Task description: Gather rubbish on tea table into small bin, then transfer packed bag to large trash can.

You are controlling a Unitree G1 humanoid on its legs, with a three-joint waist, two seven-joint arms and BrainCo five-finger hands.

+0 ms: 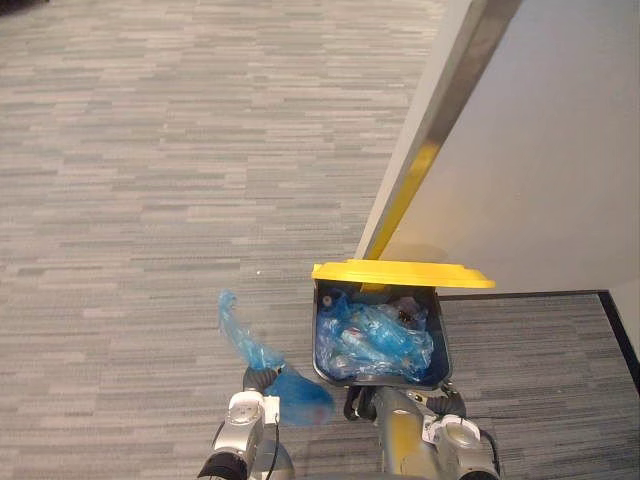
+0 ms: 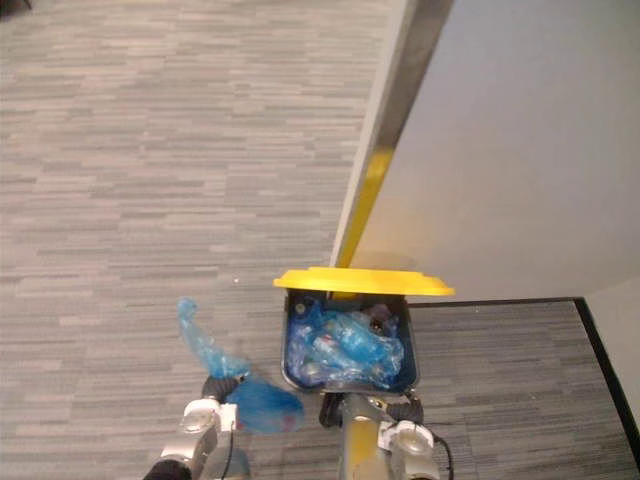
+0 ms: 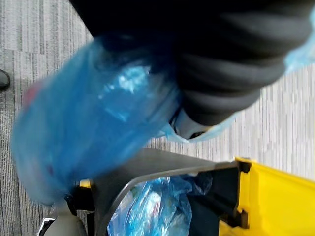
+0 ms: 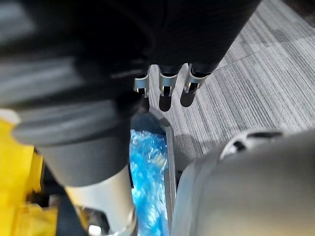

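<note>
The left hand (image 1: 258, 381) has its dark-tipped fingers clenched round the neck of a blue plastic rubbish bag (image 1: 300, 398), which it holds off the floor just beside the bin's left front corner. The bag's bulging body sits at the hand, and its loose tail sticks up and away to the robot's left. The right hand (image 4: 166, 92) shows its fingers side by side and relaxed, grasping nothing, their tips close over the rim of the large trash can (image 1: 441, 345). The can is dark grey, its yellow lid (image 1: 400, 272) is raised at the back, and it is filled with crumpled blue bags (image 1: 375, 340). It stands on grey striped carpet (image 1: 150, 150) against a pale wall panel (image 1: 560, 150) with a metal edge strip (image 1: 410, 195).
</note>
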